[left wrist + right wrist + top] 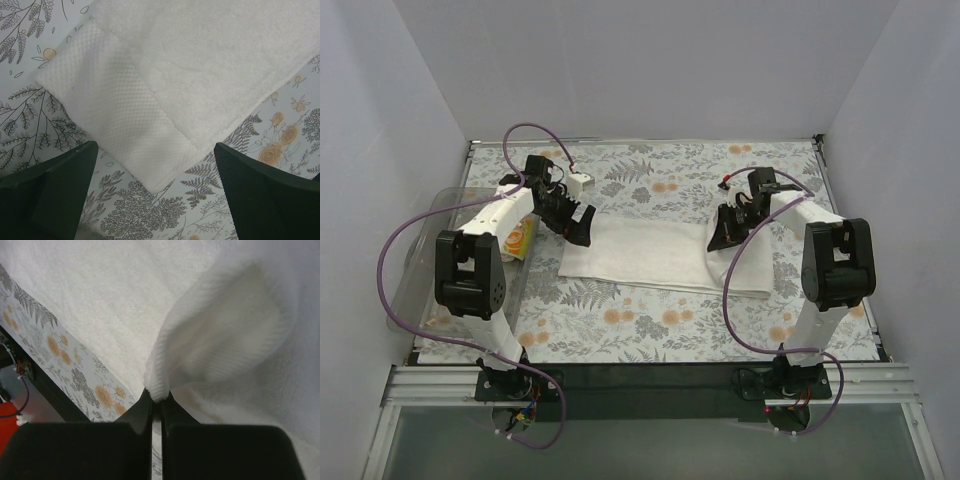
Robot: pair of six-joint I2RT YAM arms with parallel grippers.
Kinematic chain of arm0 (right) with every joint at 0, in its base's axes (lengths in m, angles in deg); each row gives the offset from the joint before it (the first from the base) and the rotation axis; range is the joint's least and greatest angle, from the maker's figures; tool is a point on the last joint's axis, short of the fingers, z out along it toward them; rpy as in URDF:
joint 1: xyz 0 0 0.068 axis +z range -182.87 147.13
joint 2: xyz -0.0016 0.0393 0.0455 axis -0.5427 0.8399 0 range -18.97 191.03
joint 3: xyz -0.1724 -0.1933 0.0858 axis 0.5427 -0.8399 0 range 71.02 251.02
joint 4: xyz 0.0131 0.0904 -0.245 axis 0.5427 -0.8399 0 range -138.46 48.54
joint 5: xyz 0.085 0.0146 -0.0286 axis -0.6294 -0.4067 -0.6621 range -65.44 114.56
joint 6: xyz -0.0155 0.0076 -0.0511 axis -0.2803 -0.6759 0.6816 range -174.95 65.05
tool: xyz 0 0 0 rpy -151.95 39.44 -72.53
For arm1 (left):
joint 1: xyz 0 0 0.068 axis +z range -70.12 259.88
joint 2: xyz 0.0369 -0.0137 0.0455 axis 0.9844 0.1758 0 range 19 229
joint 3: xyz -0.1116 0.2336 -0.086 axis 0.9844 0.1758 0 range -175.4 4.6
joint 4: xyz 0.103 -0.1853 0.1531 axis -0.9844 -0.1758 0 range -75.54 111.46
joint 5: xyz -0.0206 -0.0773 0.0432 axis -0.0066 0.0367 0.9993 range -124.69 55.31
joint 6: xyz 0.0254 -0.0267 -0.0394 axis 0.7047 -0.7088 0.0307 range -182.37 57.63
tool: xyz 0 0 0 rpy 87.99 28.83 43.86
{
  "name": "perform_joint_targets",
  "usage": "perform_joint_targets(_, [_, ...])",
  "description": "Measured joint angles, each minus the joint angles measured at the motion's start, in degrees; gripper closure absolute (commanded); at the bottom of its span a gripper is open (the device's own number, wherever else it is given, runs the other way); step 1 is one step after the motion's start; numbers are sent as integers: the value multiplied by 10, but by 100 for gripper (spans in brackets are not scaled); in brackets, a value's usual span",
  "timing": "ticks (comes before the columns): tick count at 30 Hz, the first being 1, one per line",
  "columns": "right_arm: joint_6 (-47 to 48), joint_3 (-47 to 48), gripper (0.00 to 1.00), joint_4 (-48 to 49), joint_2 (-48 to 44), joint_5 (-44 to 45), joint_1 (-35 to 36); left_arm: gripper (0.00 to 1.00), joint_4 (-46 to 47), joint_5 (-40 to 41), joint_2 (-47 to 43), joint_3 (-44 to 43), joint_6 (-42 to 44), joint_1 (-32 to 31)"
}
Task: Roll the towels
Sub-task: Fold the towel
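The large white towel (660,255) lies flat on the fern-patterned covering in the middle of the table. My left gripper (578,228) is open and empty, just above the towel's left corner (150,100), with its fingers (260,200) wide apart on either side of that corner. My right gripper (725,235) is shut on a pinched fold of the towel's right end (210,345), which is lifted off the table and curls over the flat part. The small orange-and-green printed cloth (520,238) lies at the left, partly hidden by my left arm.
A clear plastic bin (420,260) stands at the left table edge and holds the small cloth. The grey-and-orange fern covering (650,320) spreads over the table. White walls close in the back and both sides. A black rail runs along the near edge.
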Motion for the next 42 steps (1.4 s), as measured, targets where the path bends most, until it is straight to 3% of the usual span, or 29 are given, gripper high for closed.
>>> perform_joint_targets(9, [-13, -24, 97, 11, -4, -16, 12, 2, 2, 14, 0, 2, 4, 0])
perform_joint_targets(10, [-14, -24, 80, 11, -4, -17, 12, 2, 2, 15, 0, 2, 4, 0])
perform_joint_targets(12, [-18, -24, 65, 11, -4, -18, 13, 2, 3, 15, 0, 3, 5, 0])
perform_joint_targets(13, [-20, -24, 42, 12, -4, -21, 13, 2, 4, 16, 0, 3, 5, 0])
perform_joint_targets(15, [-20, -21, 36, 8, -2, -28, 14, 2, 5, 16, 0, 5, 7, 0])
perform_joint_targets(19, [9, 14, 35, -18, -1, -43, 15, 3, 5, 16, 0, 5, 14, 0])
perform_joint_targets(22, [47, 50, 40, -33, -10, -48, 9, 15, 5, 16, 0, 5, 19, 0])
perform_joint_targets(23, [59, 55, 42, -35, -17, -46, 5, 28, 5, 16, 0, 5, 20, -1])
perform_joint_targets(24, [75, 59, 52, -38, -27, -41, -2, 42, 5, 17, 0, 5, 21, -1])
perform_joint_targets(25, [94, 64, 55, -42, -38, -30, -13, 70, 5, 17, 1, 5, 22, -3])
perform_joint_targets(27, [118, 71, 60, -49, -46, -8, -31, 87, 4, 18, 4, 6, 27, -7])
perform_joint_targets(28, [130, 75, 64, -51, -45, 10, -39, 90, 3, 20, 7, 6, 27, -12])
perform_joint_targets(33, [179, 77, 76, -52, -2, 99, -56, 94, 9, 49, 34, 27, 22, -47])
perform_joint_targets(38, [206, 40, 77, -50, 42, 150, -55, 96, 18, 73, 89, 25, 9, -63])
perform_joint_targets(42, [221, -17, 74, -45, 11, 143, -54, 97, 7, 71, 131, -35, -4, -60])
